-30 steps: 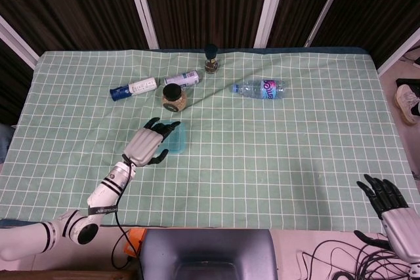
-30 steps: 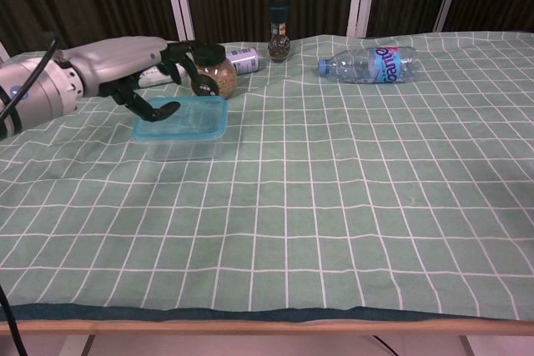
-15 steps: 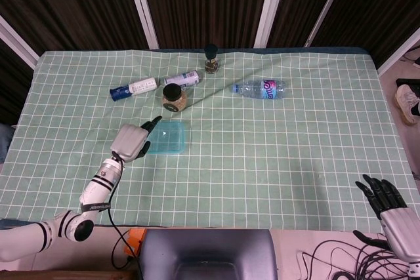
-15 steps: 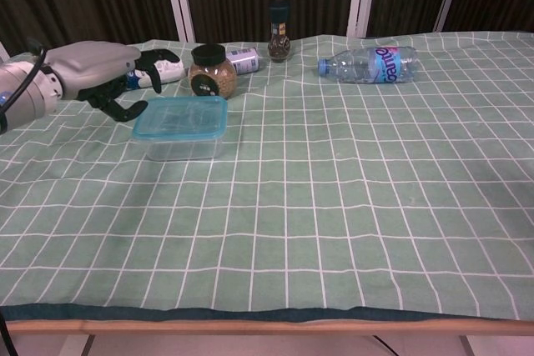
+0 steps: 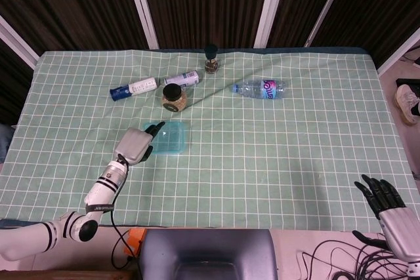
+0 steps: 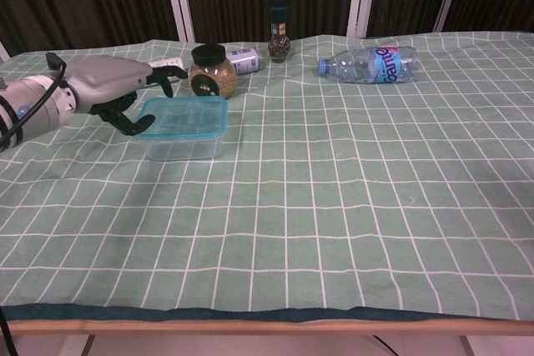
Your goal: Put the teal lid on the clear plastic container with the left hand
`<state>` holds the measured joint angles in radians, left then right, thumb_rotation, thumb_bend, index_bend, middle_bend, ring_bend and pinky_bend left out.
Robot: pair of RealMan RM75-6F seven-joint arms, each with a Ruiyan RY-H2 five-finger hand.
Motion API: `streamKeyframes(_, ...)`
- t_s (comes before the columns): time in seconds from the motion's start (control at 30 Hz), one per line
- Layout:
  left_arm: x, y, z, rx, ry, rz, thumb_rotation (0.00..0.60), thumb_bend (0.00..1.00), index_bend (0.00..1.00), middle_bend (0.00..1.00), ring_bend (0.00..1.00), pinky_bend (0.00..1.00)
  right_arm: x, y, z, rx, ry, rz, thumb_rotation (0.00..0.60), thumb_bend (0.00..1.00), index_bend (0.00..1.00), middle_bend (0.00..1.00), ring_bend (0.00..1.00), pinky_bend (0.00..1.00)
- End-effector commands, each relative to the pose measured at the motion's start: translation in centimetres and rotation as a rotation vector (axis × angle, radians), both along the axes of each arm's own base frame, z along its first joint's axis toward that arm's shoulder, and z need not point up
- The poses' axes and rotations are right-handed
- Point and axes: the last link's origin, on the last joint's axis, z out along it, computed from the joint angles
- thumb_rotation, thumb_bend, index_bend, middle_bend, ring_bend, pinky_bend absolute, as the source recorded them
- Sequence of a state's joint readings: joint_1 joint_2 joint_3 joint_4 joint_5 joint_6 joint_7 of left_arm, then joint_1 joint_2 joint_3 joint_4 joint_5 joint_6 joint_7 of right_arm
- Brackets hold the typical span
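Head view: one teal lid [image 5: 168,138] sits on one clear plastic container, a rounded rectangle left of the table's middle, its long axis running roughly from side to side. The left hand [image 5: 136,145] lies just beside its left edge, dark fingers [image 5: 155,128] loosely curled and holding nothing, their tips at the lid's rim. The right hand [image 5: 388,202] hangs off the near right corner, fingers spread and empty. On the green checked tablecloth [image 5: 295,142] behind the container: one round glass jar [image 5: 174,97] with a black cap, one upright spice grinder [image 5: 210,58], one lying water bottle [image 5: 260,88], one lying can [image 5: 182,79], one lying blue-ended tube [image 5: 134,88].

Chest view: the lid [image 6: 183,117] rests flat on the clear plastic container [image 6: 183,146], whose translucent walls show below it. The left hand [image 6: 113,91], grey-shelled, has its fingers hooked at the lid's left edge; contact cannot be told. The jar [image 6: 209,72] stands just behind.
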<state>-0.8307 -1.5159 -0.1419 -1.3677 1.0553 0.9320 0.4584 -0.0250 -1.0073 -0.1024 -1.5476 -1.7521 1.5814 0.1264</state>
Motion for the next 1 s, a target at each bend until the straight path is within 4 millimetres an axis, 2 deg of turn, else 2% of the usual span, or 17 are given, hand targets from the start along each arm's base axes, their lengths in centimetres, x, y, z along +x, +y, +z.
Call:
streamKeyframes(0.03,0.1,0.1,-0.2,-0.003,0.004,0.002,0.600,0.51,0.01,0.19,0.81,0.88,0.0,0.0,0.1,-0.001,-0.001,-0.001,0.600,0.22,0.00,0.00,0.00,0.00)
streamKeyframes(0.2,-0.2,0.1,-0.5,-0.017,0.015,0.016,0.600,0.51,0.00,0.22,0.81,0.88,0.0,0.0,0.2,-0.005,-0.005,-0.002,0.600,0.22,0.00,0.00,0.00,0.00)
streamKeyframes(1.0,-1.0,-0.1,-2.4,-0.065,0.037,0.035,0.600,0.51,0.00,0.23,0.81,0.88,-0.1,0.0,0.2,-0.006,-0.006,-0.003,0.600,0.22,0.00,0.00,0.00,0.00)
